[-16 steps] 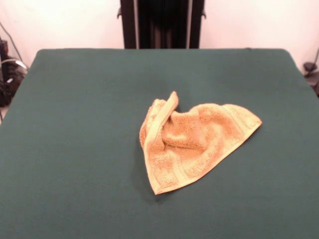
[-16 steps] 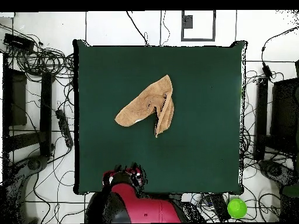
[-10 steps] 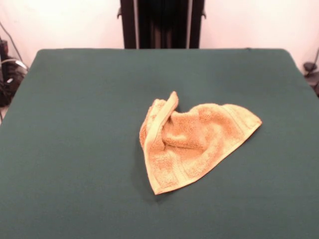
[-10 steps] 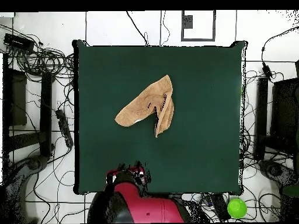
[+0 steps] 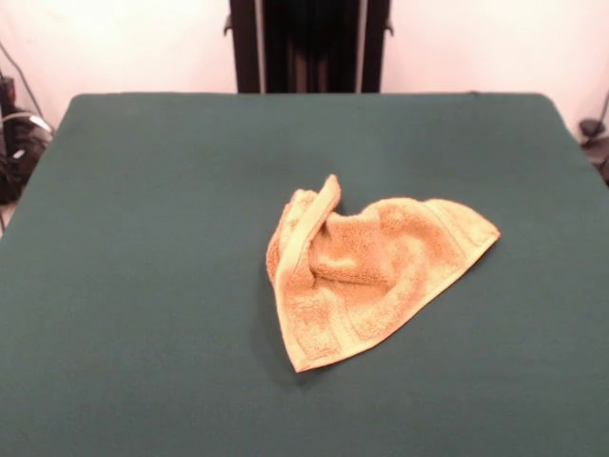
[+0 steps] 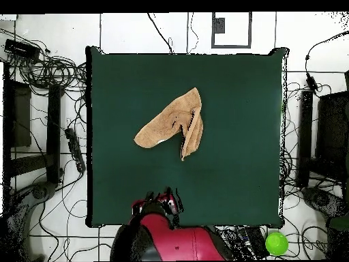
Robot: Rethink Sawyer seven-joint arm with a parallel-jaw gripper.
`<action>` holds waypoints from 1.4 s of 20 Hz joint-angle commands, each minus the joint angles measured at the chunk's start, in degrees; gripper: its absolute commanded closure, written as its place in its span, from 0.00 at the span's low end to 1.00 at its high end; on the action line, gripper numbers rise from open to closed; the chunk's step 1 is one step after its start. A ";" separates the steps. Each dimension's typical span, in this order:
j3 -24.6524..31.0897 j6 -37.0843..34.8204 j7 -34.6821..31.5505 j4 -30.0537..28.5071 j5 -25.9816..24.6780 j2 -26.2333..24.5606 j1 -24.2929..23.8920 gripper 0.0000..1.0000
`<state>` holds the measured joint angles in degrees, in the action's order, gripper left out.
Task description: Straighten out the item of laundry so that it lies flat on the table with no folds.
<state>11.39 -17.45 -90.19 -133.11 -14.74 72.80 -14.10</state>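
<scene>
The item of laundry, an orange-tan terry towel, lies crumpled near the middle of the dark green table. One edge is folded up into a ridge at its left, and a flat corner points right. From overhead the towel is a bent wedge with a narrow flap hanging toward the picture's bottom. The red arm shows only in the overhead view, at the table's bottom edge. Its gripper is a dark cluster just over that edge, well apart from the towel. The front view shows no arm.
Cables and black equipment crowd the floor left and right of the table. A bright green ball lies on the floor at the overhead view's lower right. The dark pedestal column rises behind the table's far edge.
In the overhead view the red arm and its gripper end have shifted to the right along the table's bottom edge. The towel has not moved.
</scene>
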 commanded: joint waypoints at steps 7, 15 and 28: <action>27.77 -3.96 17.68 -5.00 -7.73 1.23 -7.80 0.00; 23.65 0.56 4.05 -3.03 -18.36 -5.99 0.65 0.00; 7.91 9.53 -10.56 4.86 -27.02 -17.14 20.85 0.00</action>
<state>25.11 -13.68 -88.83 -132.96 -37.54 65.14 -0.83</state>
